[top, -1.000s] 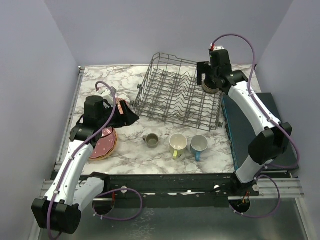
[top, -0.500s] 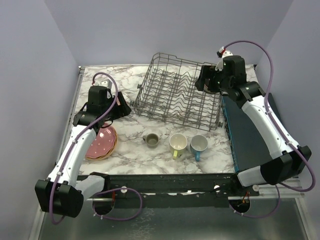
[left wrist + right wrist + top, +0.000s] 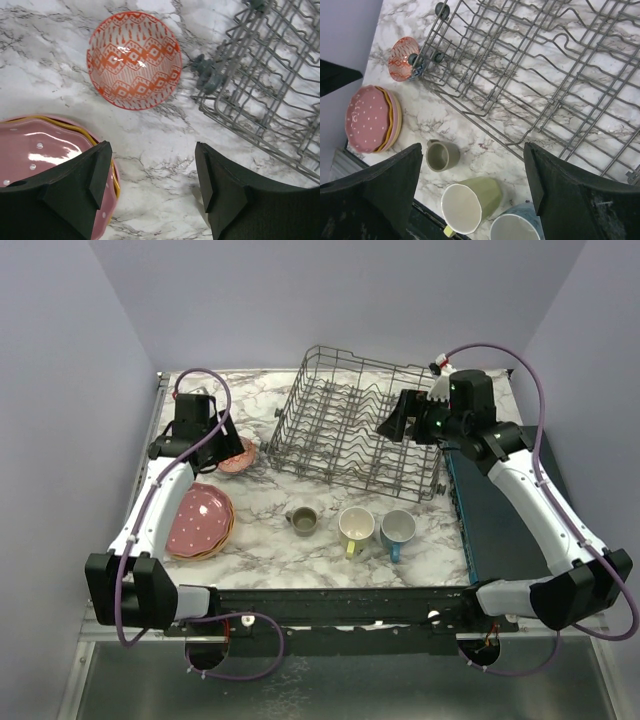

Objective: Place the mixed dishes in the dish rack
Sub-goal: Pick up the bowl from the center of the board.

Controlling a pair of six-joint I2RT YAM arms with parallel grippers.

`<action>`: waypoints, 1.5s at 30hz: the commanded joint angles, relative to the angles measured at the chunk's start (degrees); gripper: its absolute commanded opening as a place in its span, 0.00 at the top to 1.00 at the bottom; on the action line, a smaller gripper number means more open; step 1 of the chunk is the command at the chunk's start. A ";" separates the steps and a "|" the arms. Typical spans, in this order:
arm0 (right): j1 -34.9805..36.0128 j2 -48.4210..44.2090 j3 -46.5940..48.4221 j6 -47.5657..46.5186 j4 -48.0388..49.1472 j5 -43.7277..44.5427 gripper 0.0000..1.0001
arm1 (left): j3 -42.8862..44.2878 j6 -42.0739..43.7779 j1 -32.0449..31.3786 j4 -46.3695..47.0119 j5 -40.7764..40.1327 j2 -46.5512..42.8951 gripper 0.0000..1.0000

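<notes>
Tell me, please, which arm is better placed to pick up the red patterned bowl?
The left arm: its open, empty jaws hang close by the bowl. The right arm reaches over the rack, farther from it.

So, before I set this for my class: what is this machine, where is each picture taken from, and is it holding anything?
It is two robot arms bolted at the edge of a marble table. One picture looks down from above. The other two come from a camera on each wrist, showing that arm's black fingers. The left gripper is open near an orange patterned bowl, beside a stack of plates. The right gripper is open above the wire dish rack. A grey-beige mug, a pale yellow mug and a blue mug stand in front. Nothing is held.
</notes>
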 commanded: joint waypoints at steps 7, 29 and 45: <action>0.18 -5.03 -3.56 0.55 0.74 -6.13 0.13 | 4.05 0.75 7.15 0.09 -5.51 9.91 0.28; 0.20 -8.47 -6.81 -0.06 0.04 -7.93 0.13 | 11.20 0.40 8.97 2.82 -5.62 28.27 0.33; 0.20 -7.24 -6.89 0.87 0.08 -8.68 0.14 | 10.60 0.05 8.97 3.10 -4.16 33.17 0.53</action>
